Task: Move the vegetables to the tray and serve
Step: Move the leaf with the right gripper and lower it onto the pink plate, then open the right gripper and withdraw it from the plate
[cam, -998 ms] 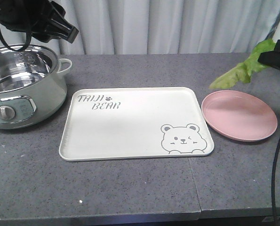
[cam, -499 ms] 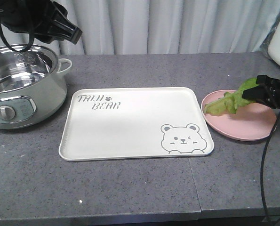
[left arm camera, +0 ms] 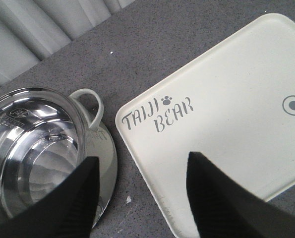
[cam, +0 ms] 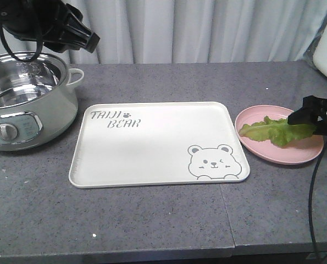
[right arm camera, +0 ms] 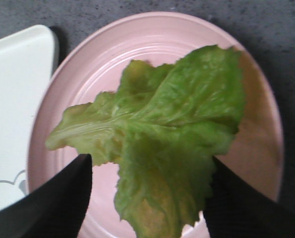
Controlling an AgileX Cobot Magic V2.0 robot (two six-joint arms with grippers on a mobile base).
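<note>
The light-green crinkly lettuce leaves lay on the round pink plastic plate at the right side of the grey table. They were on the plate, not on the cream-white rectangular plastic tray with the winking bear, which sat just left of the plate. The black right gripper was low over the plate, its two fingers spread wide with the leaves between them, not pinching. The black left gripper hung high at the far left, by the round silver metal pot with a pale green shell, its fingers spread apart too
</note>
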